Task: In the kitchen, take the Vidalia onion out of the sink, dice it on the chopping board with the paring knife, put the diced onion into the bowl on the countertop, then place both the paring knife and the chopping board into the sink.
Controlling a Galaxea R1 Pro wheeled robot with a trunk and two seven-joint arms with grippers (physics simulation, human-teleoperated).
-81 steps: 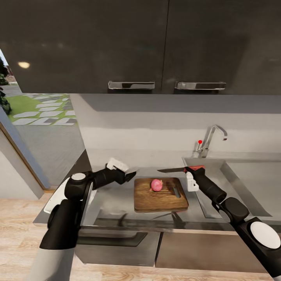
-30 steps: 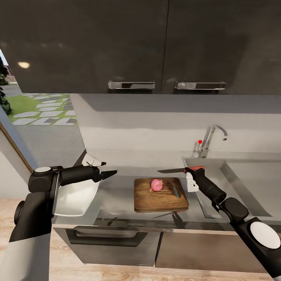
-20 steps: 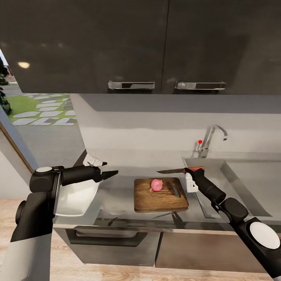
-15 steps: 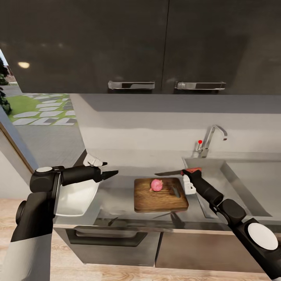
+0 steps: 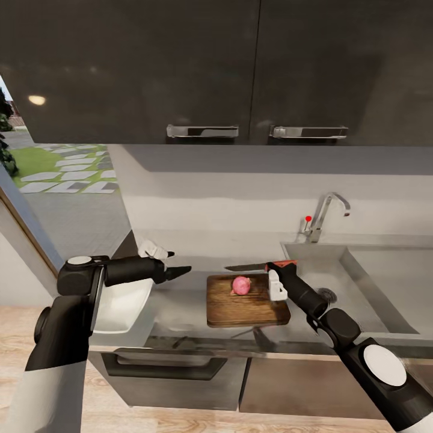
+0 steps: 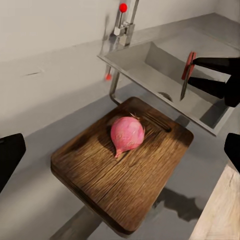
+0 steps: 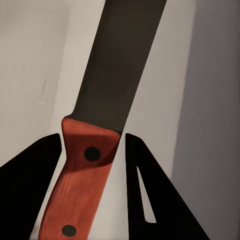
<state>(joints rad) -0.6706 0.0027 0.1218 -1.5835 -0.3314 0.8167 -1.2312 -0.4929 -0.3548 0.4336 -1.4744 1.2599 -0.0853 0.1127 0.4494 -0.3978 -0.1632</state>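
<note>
Right gripper (image 5: 281,267) is clamped on the red-and-black handle of the small dark-bladed paring knife (image 5: 249,266). The blade is held level and points toward 9 o'clock, hanging above the far edge of the brown wooden chopping board (image 5: 246,300), just past the onion. Judgement: it is held high and flat so it can come over the onion before the downward cut. The right wrist view shows the handle (image 7: 82,187) seated between both black fingers, with the matte blade running straight out.

The pink, round Vidalia onion (image 5: 241,285), with its small root tail, sits whole on the board (image 6: 120,175), toward the far side and near the slot handle. It is out of the sink, so dicing has not begun. Round and smooth, it may roll under the blade.

Left gripper (image 5: 179,272) hovers over the countertop at 9 o'clock of the board, holding nothing. Its fingertips look close together in the head view, but the wrist view shows dark fingers at opposite edges, so it is spread open. It is probably parked clear of the cut.

The white, shallow, square-ish bowl (image 5: 123,300) sits empty on the grey brushed-metal countertop (image 5: 180,307), at 9 o'clock of the board, under the left arm. The grey steel sink (image 5: 361,282) with its chrome tap (image 5: 328,213) lies at 3 o'clock.
</note>
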